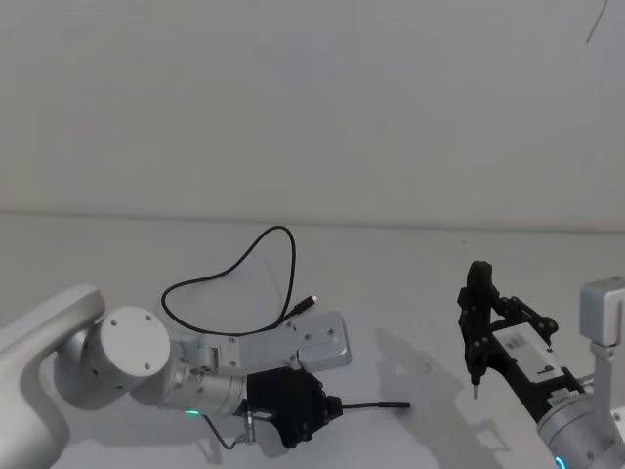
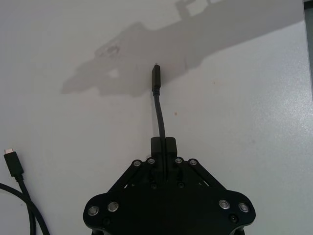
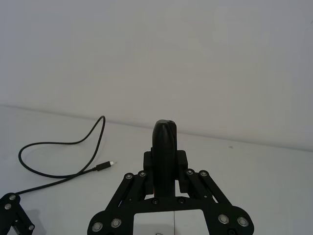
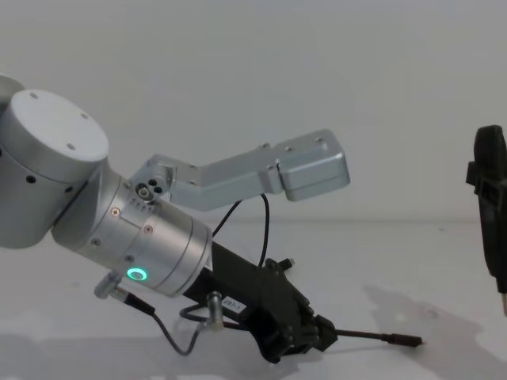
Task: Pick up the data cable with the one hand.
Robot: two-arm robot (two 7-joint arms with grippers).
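Looking half done: left pincer (image 1: 330, 405) grips the data cable (image 1: 291, 264), lift pending; right pincer (image 3: 165, 167) idles right holding a tool (image 1: 476, 293).

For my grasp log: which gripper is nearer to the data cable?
Left. The left gripper has its jaws shut on the data cable near one end; the right gripper is apart, off to the cable's right.

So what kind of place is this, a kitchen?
Not a kitchen; it looks like a robot lab or test bench. There's a bare white table, a blank white wall, and the robot's left hand gripping a black data cable.
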